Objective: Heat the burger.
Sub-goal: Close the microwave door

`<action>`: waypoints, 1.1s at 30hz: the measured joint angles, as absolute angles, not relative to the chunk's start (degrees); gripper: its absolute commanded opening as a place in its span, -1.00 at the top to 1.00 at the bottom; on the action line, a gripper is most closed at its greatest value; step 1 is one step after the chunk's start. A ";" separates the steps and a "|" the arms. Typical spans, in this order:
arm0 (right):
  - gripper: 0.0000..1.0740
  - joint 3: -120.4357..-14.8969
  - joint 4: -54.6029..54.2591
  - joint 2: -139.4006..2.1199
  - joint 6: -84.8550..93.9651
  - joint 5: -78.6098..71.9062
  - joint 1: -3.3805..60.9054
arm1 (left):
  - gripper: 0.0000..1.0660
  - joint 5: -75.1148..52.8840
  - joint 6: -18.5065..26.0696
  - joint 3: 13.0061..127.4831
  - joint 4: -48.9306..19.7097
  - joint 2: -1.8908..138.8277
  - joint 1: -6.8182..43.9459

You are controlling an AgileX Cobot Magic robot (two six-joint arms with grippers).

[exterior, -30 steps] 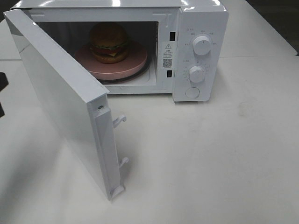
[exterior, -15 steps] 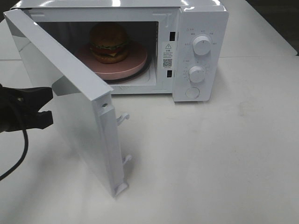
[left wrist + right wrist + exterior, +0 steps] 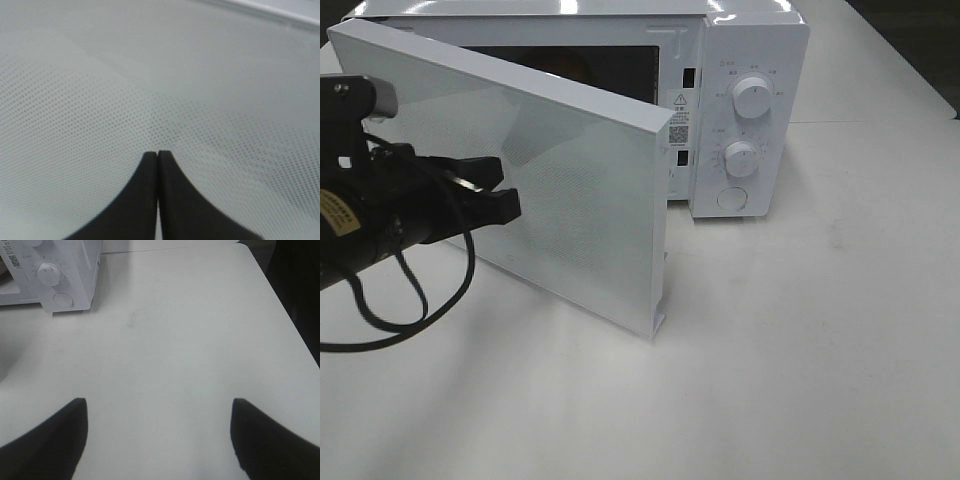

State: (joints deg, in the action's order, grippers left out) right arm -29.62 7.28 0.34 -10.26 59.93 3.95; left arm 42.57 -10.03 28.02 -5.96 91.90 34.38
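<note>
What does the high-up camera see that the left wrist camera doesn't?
Only the high camera shows the whole microwave, its two knobs and the white table. Only the left wrist camera shows, up close, that the left gripper has its two black tips pressed together with nothing between them. Both show the white, dotted microwave door and that gripper right at it.

Bright, even overhead light. Glare patches on microwave point(image 3: 752, 125) top at 12 o'clock, high view. Soft shadow on tabletop point(image 3: 800, 350) below the door point(image 3: 570, 190), 6 to 8 o'clock. Right wrist view: right end effector point(image 3: 159, 401) fingers point(image 3: 45, 450) blurred, dark silhouettes.
</note>
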 measured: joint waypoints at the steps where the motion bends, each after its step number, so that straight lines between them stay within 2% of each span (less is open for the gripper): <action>1: -0.40 -29.62 7.28 0.34 -10.26 59.93 3.95 | 1.00 42.57 -10.03 28.02 -5.96 91.90 34.38; 18: -0.40 -29.62 7.28 0.34 -10.26 59.93 3.95 | 1.00 30.37 -9.80 48.24 -10.26 101.93 35.81; 33: -0.40 -29.62 7.28 0.34 -10.26 59.93 3.95 | 1.00 22.35 -9.80 60.33 -10.26 109.95 36.90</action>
